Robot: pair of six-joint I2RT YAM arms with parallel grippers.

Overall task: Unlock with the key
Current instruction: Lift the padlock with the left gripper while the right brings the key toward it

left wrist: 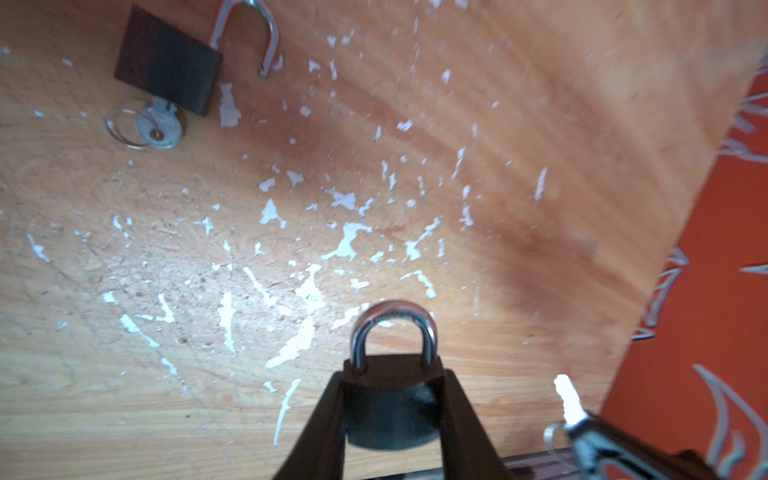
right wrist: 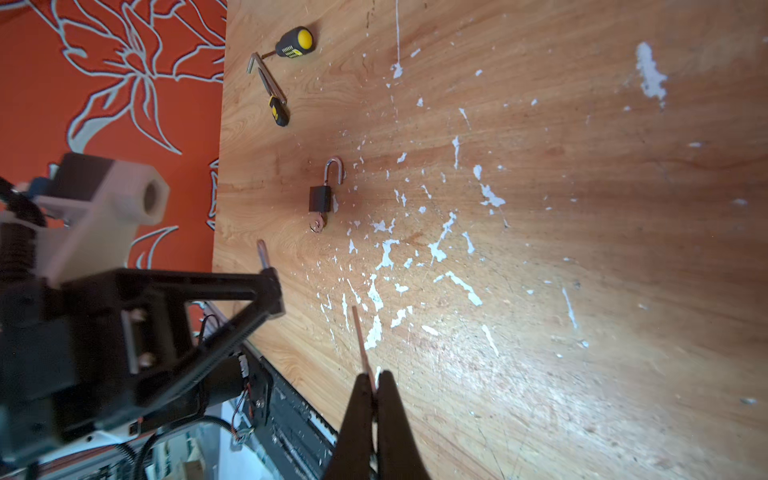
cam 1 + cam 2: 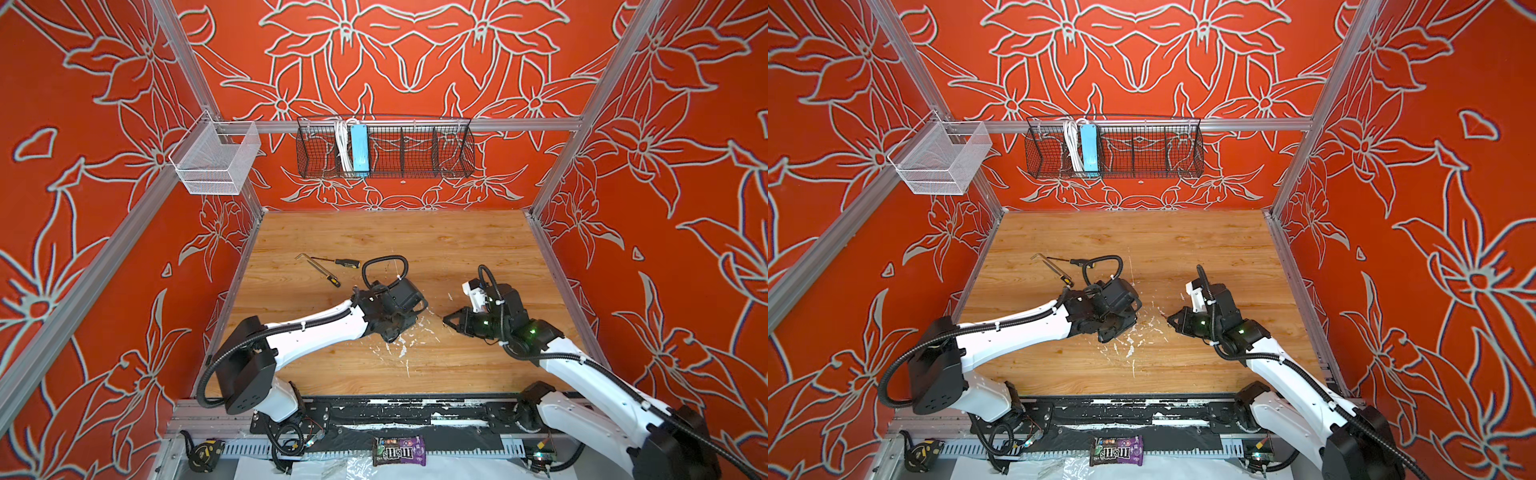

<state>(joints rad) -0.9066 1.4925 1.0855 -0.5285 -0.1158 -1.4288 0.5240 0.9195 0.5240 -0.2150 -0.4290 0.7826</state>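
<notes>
My left gripper [image 1: 392, 376] is shut on a dark padlock [image 1: 390, 407], one finger on each side of its body. Its silver shackle [image 1: 392, 320] is closed and sticks out past the fingertips. My right gripper [image 2: 376, 376] is shut on the key [image 2: 360, 336], whose thin blade juts out ahead of the jaws. In the left wrist view the key [image 1: 567, 397] sits off to one side of the held padlock, apart from it. In both top views the left gripper [image 3: 399, 328] and right gripper [image 3: 446, 320] face each other across a small gap; the padlock is hidden there.
A second padlock [image 2: 320, 198] lies on the wooden table [image 3: 415, 241] with its shackle open and a ringed key [image 1: 160, 126] in its base. Two screwdrivers [image 3: 347, 262] [image 3: 328, 278] and a hex key [image 3: 301, 257] lie at the back left. White chips mark the wood.
</notes>
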